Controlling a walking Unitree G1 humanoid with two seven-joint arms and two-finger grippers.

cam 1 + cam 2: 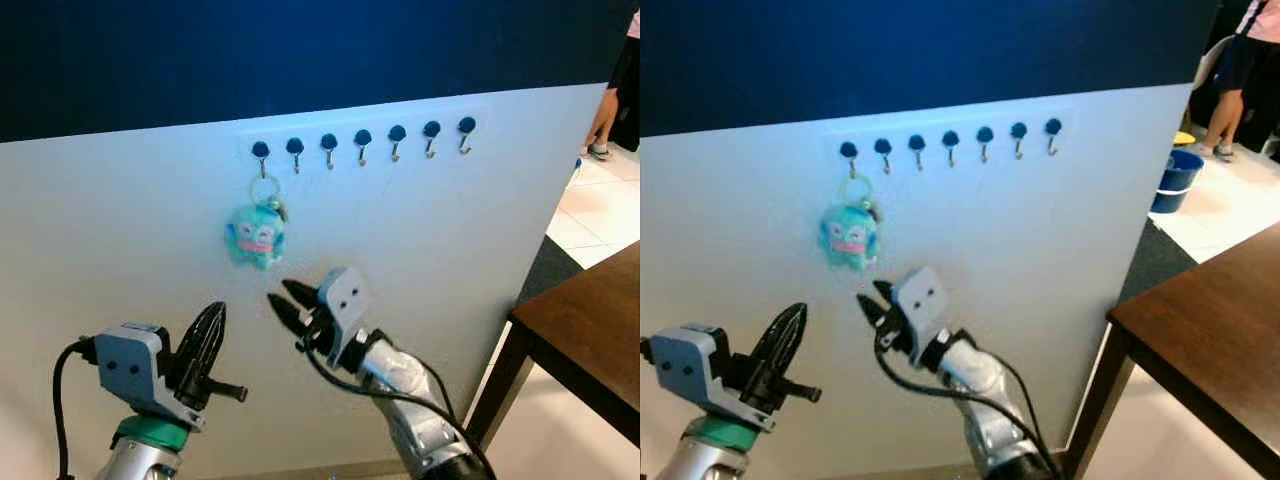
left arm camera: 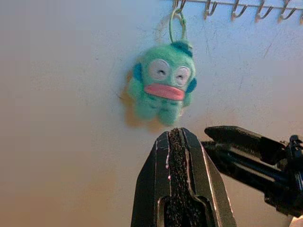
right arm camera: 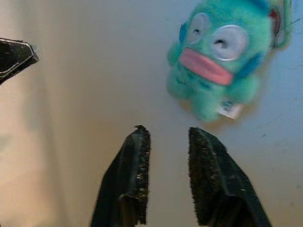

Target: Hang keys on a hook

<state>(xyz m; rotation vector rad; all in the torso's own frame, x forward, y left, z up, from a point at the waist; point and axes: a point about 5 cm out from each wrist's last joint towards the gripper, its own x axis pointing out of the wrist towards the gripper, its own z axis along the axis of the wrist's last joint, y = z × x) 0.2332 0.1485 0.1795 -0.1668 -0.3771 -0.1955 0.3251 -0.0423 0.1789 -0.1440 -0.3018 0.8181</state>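
Left eye view: the keys [image 1: 256,236], a green ring carrying a small teal plush figure with a pink mouth, hang from the leftmost hook [image 1: 261,155] in a row of seven on the white wall panel [image 1: 120,240]. The ring is over the hook and the plush dangles against the panel just below it.

The right gripper [image 1: 287,304] sits just below and slightly right of the plush, its jaws parted with nothing between them, apart from the toy. The left gripper [image 1: 208,335] is to the left, jaws pressed together and empty.

By the look of it the bundle is light and the plush soft and squashy, so it would give under a pinch and not slip much on the rough pads. It looks loose on its ring and likely to swing if nudged. The stiff ring is the part that must sit on a hook, so the plush body seems the sensible place to hold.

A dark wooden desk [image 1: 590,320] stands at the right.
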